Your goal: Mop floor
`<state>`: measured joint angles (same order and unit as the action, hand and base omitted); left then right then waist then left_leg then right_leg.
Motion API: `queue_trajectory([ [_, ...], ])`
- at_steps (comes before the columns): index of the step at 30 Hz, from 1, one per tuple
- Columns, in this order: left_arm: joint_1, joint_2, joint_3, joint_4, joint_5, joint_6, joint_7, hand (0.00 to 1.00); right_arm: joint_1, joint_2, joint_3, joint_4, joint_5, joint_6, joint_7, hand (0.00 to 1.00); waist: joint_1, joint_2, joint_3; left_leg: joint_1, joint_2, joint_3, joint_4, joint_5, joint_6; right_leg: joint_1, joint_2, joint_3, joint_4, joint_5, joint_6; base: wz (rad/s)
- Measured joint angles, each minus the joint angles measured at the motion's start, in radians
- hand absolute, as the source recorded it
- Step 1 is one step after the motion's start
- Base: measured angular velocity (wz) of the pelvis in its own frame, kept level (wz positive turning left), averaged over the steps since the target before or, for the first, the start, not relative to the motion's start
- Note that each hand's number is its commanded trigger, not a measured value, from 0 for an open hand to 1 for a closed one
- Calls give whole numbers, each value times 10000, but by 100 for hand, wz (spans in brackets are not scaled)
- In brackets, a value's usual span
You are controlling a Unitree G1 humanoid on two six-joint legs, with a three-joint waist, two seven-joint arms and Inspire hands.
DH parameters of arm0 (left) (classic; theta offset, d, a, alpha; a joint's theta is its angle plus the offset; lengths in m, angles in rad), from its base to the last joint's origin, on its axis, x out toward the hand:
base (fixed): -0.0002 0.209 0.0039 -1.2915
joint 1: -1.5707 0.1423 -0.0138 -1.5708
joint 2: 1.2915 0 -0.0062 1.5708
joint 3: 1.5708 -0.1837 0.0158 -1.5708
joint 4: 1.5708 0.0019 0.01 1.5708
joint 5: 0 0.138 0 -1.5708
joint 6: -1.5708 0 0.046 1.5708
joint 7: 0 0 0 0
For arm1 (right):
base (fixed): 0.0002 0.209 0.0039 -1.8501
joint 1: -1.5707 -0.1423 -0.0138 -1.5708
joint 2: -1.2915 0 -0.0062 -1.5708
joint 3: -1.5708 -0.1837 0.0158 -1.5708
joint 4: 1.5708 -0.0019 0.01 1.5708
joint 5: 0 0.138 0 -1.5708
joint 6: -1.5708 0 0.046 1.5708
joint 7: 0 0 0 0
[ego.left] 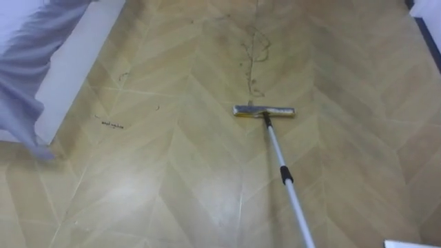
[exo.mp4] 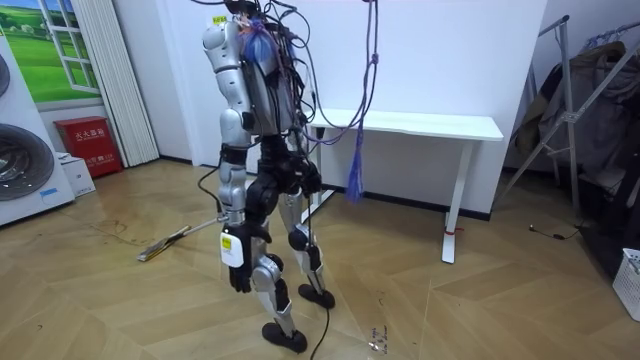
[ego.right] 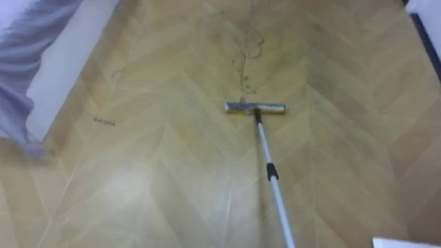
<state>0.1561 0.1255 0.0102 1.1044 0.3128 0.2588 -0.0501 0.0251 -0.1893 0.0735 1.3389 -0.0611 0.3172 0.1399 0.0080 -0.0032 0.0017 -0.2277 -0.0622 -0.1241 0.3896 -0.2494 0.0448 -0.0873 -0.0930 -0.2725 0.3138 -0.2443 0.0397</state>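
Wood floor [ego.left: 172, 179] in a herringbone pattern fills what I get from the head camera. The mop [ego.left: 278, 157] rests on it, and its flat head [ego.left: 264, 111] lies level on the boards. The pole slants back from the head to the lower right edge. Just beyond the head I see dark scribbly marks [ego.left: 253, 58], and a smaller dark smear [ego.left: 110, 125] lies well to the head's left. Farther left of the head is a white surface [ego.left: 76, 62] with pale purple cloth [ego.left: 21, 83] draped over it. In the room view the robot stands upright between the head and a white table [exo.mp4: 420, 125]. Its left hand [exo.mp4: 238, 272] hangs by the thigh, below the pole. Open or closed, I cannot tell.
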Motion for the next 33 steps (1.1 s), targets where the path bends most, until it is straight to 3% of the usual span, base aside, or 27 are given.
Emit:
queue_trajectory([
  [1,-161,18,4,173,-46,-1,10,0,-68,-21,1,1,100,0,-64,100,1,-3,50,-325,-21,5,271,-1,3,-371,-59,24,361,-94,-12,0],
  [6,-604,44,-161,585,-398,-12,11,0,-120,-103,24,8,466,-7,-379,100,32,60,134,-1755,-67,89,1365,-263,39,-1911,-304,135,1914,-715,-80,13],
  [9,-612,72,-310,652,-594,-49,44,0,-107,-190,246,92,869,-132,-572,100,123,66,123,-2606,-209,55,2008,-351,-29,-2801,-409,268,2590,-1138,-127,2],
  [14,-638,53,-543,789,-1025,-61,436,0,-147,-303,302,203,1168,-239,-1025,100,321,238,147,-3631,-204,78,2974,-445,-194,-3834,-475,291,3824,-1525,-322,7],
  [17,-738,85,-641,950,-1894,-71,685,0,-517,-236,309,230,1174,-213,-1316,100,434,232,156,-4173,-182,13,3879,-680,-390,-4369,-476,317,4821,-1971,-517,0],
  [20,-970,60,-857,962,-2450,-87,981,0,-1230,-208,310,715,1301,-240,-1639,100,739,157,182,-4894,-77,152,5367,-816,-585,-4868,-641,258,6083,-2651,-883,12],
  [21,-1083,70,-1017,945,-2552,-128,1118,0,-1525,-255,323,751,1392,-276,-1711,100,919,70,214,-5400,134,427,6201,-692,-768,-5143,-625,237,6619,-2957,-940,9],
  [22,-1107,140,-1164,915,-2861,-214,1264,0,-1868,-261,354,755,1475,-397,-1721,100,1085,-12,229,-5992,352,684,7198,-283,-902,-5361,-596,256,7137,-3194,-1065,0],
  [23,-1096,199,-1300,900,-3041,-261,1317,0,-2049,-267,439,756,1564,-464,-1688,100,1155,-95,245,-6364,396,733,7771,154,-926,-5465,-573,296,7353,-3280,-1133,-9],
  [25,-1063,382,-1645,869,-3709,-360,1376,0,-2748,-371,656,877,1971,-714,-1473,100,1384,-465,302,-7978,511,927,10429,2546,-1045,-5608,-547,384,8104,-3608,-1517,-14],
  [26,-993,399,-1690,876,-3823,-412,1367,0,-2850,-464,691,900,2068,-777,-1351,100,1484,-388,254,-8367,586,1015,11400,2595,-1013,-5566,-557,387,8246,-3674,-1635,-27],
  [27,-901,432,-1699,883,-3901,-466,1316,0,-3007,-611,792,953,2214,-889,-1054,100,1755,-477,307,-8934,733,1332,12704,2383,-798,-5453,-559,412,8380,-3760,-1693,-25],
  [28,-849,473,-1699,885,-3916,-514,1260,0,-3110,-666,993,1012,2445,-1011,-815,100,1884,-595,319,-9162,814,1664,12834,2144,-519,-5376,-576,510,8351,-3800,-1642,-23],
  [29,-817,485,-1695,864,-3903,-561,1237,0,-3148,-689,1072,1020,2587,-1018,-715,100,1915,-605,352,-9156,888,1814,12557,1986,-478,-5340,-593,556,8322,-3813,-1614,0],
  [30,-745,488,-1690,844,-3877,-683,1154,0,-3146,-748,1193,1011,2847,-1069,-599,100,1869,-602,354,-8874,922,1944,11280,1694,-511,-5262,-616,566,8258,-3882,-1468,8],
  [31,-758,487,-1682,845,-3872,-728,1051,0,-2977,-806,1374,989,3123,-1111,-561,100,1855,-541,328,-8282,909,1917,9240,1513,-518,-5207,-595,555,8177,-3935,-1289,11],
  [32,-755,487,-1678,844,-3856,-755,1019,0,-2900,-827,1431,976,3276,-1145,-570,100,1852,-467,311,-7920,936,1900,8157,1441,-539,-5194,-581,548,8131,-3959,-1240,0],
  [33,-766,491,-1689,857,-3841,-767,959,0,-2658,-872,1506,973,3470,-1193,-554,100,1822,-289,279,-7314,1031,1972,6626,927,-431,-5185,-602,504,8034,-4037,-1168,7],
])
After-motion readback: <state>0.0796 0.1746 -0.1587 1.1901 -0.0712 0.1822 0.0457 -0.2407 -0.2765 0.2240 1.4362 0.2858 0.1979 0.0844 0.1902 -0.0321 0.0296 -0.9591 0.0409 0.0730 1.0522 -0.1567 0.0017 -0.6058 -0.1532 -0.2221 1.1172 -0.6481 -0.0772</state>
